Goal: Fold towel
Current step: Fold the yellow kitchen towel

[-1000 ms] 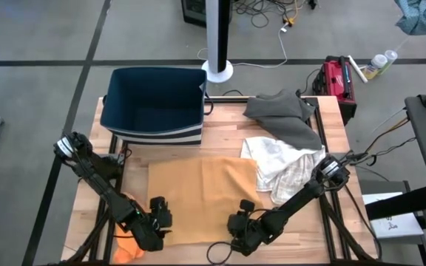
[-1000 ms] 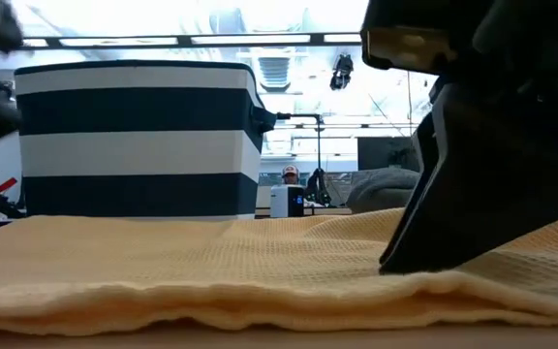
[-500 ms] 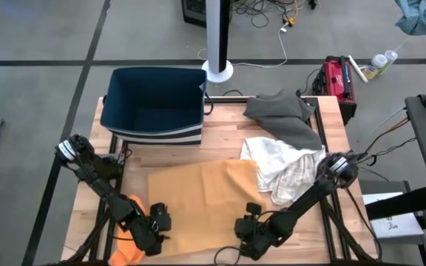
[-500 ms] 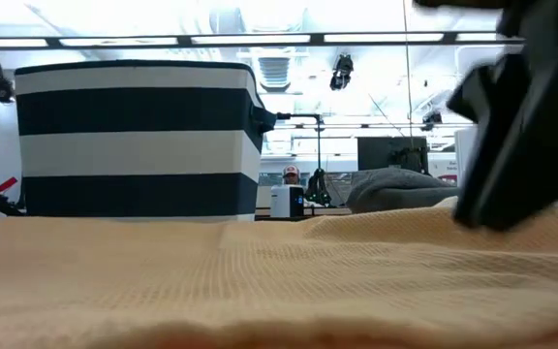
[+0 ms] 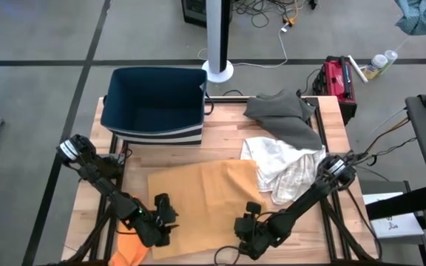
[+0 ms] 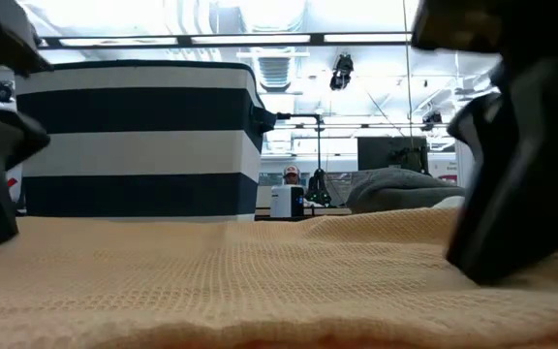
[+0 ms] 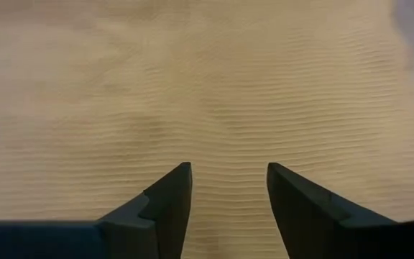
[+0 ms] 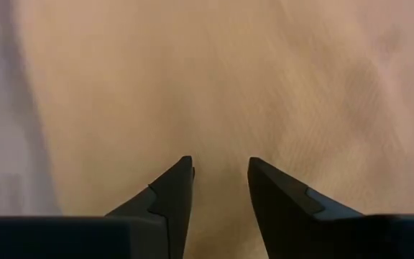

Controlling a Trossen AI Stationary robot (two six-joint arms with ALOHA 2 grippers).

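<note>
Reaching for near edge of orange towel point(image 5: 202, 193), spread flat just in front of striped bin point(image 5: 154, 106). Left gripper point(image 5: 163, 220) and right gripper point(image 5: 247, 225) over towel's near corners, fingers apart, gripping nothing. Next, probably: pinch both corners, lift, fold toward bin.

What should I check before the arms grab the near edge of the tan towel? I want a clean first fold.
1. Tan towel lies flat: ok.
2. Left gripper open over the weave: ok, nothing between the fingers.
3. Right gripper open over the towel: ok, nothing held.
4. Both grippers at the towel's near edge, one toward each corner: ok in the high view.
5. Far right corner free: ok, it lies on top of the white cloth.
6. Fold path toward the striped bin: cannot tell if there is enough room.
</note>
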